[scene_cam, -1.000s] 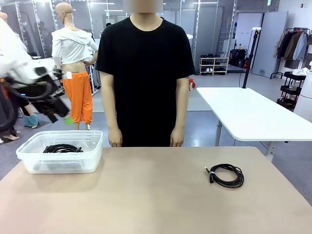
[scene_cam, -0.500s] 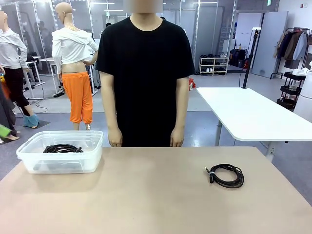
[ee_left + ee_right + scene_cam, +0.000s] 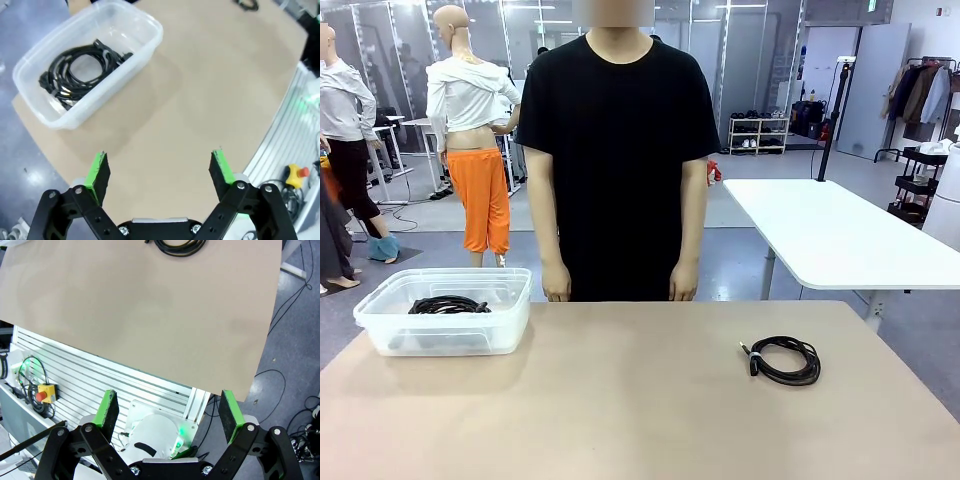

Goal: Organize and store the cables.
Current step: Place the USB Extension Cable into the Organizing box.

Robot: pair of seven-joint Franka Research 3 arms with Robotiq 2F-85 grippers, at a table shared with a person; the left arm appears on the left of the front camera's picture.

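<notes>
Cables: one coil loose on table, robot's right side, not yet stored. Other coils piled in clear bin at left far corner; likely two or three, exact count unclear. One bin. Left gripper spread wide, empty, high above table near bin. Right gripper spread wide, empty, back over table's near edge. Person stands behind table, hands down, idle.

Front view: near side, facing far across the table. Both wrist views look down from high; left shares the bin, right the right-hand coil.
</notes>
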